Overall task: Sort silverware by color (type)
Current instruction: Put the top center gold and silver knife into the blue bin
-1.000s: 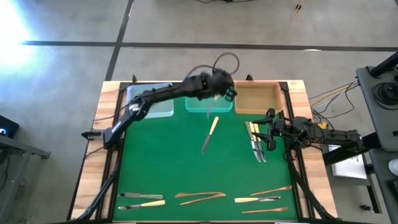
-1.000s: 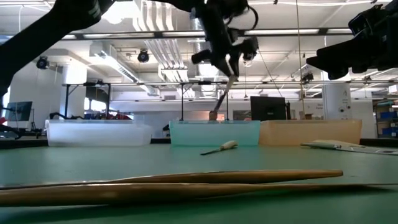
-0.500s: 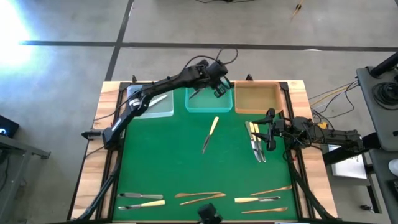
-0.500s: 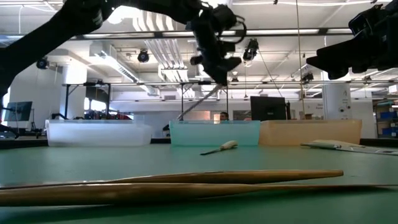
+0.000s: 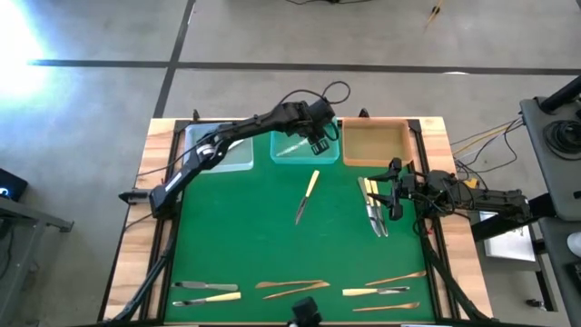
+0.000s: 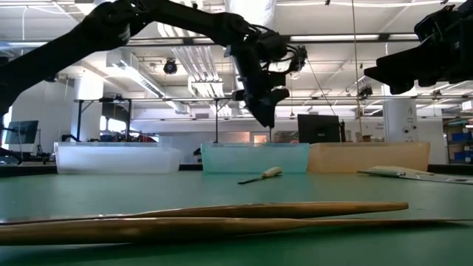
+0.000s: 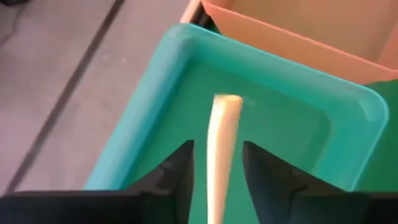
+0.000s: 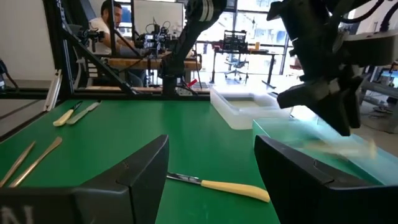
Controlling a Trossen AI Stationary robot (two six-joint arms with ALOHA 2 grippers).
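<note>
The silverware piece, a cream-yellow utensil (image 7: 222, 146), has just left the left gripper (image 5: 316, 138), whose fingers have spread apart, and it is dropping into the teal tray (image 5: 283, 156) at twelve o'clock on the table. That is one more piece sorted. It looks thin and pale. The right gripper (image 5: 396, 193) waits partly open at three o'clock.

Three trays (image 5: 306, 150) side by side along the far edge, left gripper (image 5: 315, 143) above the middle one, utensils (image 5: 291, 289) lining the near edge
</note>
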